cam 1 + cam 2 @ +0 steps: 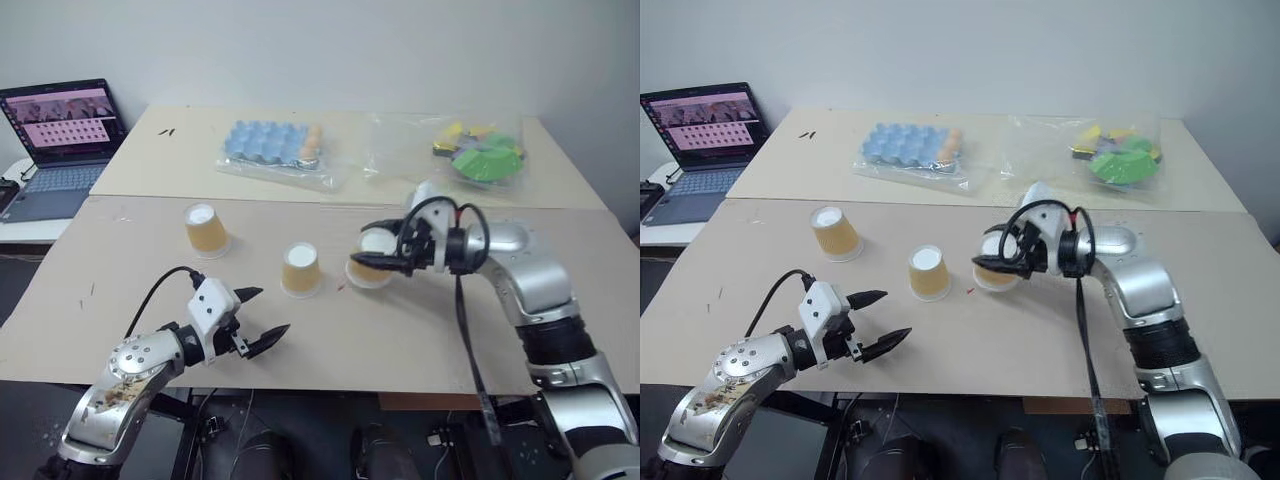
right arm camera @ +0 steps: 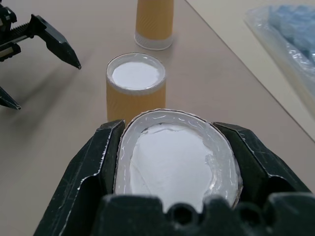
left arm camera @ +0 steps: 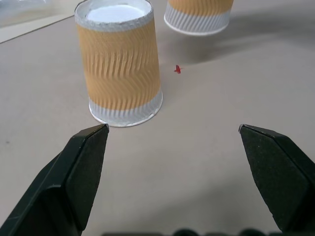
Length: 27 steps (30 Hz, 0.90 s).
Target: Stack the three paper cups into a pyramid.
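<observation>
Three tan ribbed paper cups stand upside down, white bases up, on the brown table (image 1: 120, 300). One cup (image 1: 205, 230) is at the left and one cup (image 1: 301, 269) in the middle. My right gripper (image 1: 368, 248) is shut on the third cup (image 1: 372, 268), just right of the middle one. It is tilted and its lower edge is close to the table; the wrist view shows its top (image 2: 172, 162) squeezed oval between the fingers. My left gripper (image 1: 270, 310) hangs open near the table's front edge. It points at the middle cup (image 3: 120, 64) and holds nothing.
A blue egg tray (image 1: 275, 145) in clear plastic and a bag of green and yellow items (image 1: 480, 155) lie on the rear table. An open laptop (image 1: 60, 130) sits at the far left. A small red mark (image 3: 177, 69) is on the table between the middle and right cups.
</observation>
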Available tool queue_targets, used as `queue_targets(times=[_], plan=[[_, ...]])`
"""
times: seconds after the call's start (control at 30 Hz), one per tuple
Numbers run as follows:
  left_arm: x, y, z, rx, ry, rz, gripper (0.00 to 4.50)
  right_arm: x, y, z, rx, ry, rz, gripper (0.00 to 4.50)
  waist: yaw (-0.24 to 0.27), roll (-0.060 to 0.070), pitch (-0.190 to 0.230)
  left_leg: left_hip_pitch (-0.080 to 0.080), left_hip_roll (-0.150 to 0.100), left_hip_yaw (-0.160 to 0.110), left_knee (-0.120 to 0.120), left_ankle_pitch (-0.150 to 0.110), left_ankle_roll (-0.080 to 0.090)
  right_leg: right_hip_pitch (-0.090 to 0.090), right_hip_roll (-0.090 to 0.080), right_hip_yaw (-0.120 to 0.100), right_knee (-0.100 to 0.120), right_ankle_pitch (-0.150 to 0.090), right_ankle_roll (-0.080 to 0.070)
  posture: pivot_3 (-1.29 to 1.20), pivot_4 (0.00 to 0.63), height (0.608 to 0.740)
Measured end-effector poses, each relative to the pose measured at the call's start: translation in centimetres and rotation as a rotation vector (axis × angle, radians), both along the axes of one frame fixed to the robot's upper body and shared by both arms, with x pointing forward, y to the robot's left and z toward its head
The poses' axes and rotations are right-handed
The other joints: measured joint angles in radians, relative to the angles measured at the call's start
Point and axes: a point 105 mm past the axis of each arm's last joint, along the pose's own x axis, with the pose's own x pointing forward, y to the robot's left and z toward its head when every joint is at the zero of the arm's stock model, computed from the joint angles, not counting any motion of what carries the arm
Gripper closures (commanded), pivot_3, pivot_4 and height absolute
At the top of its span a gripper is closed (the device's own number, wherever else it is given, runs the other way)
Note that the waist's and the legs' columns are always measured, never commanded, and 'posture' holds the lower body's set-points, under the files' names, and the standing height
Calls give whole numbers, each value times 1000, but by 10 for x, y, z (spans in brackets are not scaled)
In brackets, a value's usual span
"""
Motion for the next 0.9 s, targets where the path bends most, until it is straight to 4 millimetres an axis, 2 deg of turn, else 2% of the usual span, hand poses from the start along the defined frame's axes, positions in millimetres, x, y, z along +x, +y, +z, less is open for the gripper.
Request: queue_targets(times=[0.1,0.4,0.53,0.57,0.7,0.77,0.83,0.87,0.9], plan=[[-1,0,3,3,-8,3,0,6,13,-13,-4,27,16,1642,0,0,0,-1,0,0,0,0,0,-1,0,0,0,0,0,0,150,706],[-1,4,7,8,-18,31,0,17,35,-15,20,23,49,1642,2,0,0,-2,0,0,0,0,0,-1,0,-1,0,0,0,0,150,706],[-1,4,8,9,-26,38,0,17,36,-19,23,40,52,233,1,0,0,-2,0,0,0,0,0,-2,0,-1,0,0,0,0,150,706],[-1,4,9,9,-28,38,0,17,36,-19,23,41,56,49,1,0,0,-2,0,0,0,0,0,-2,0,-1,0,0,0,0,150,706],[0,4,10,5,-37,52,0,17,35,-18,25,39,53,49,0,0,0,-2,0,0,0,0,0,-2,0,-1,0,0,0,0,150,706],[4,11,14,-21,-60,116,0,14,29,-8,54,29,48,49,1,0,0,-3,0,0,0,0,0,-2,0,-1,0,0,0,0,150,706],[11,30,19,-39,-100,251,0,8,19,16,120,5,38,49,3,0,0,-4,0,-1,0,0,0,-2,0,-1,-1,0,0,0,150,706],[15,48,19,-36,-115,351,0,4,11,33,163,-19,26,49,3,0,0,-3,0,-2,0,0,0,-2,0,-2,-1,0,0,0,150,706],[16,57,17,-27,-115,399,0,1,8,41,181,-34,23,49,3,0,0,-3,0,-2,0,0,0,-2,0,-2,-1,0,0,0,150,706]])
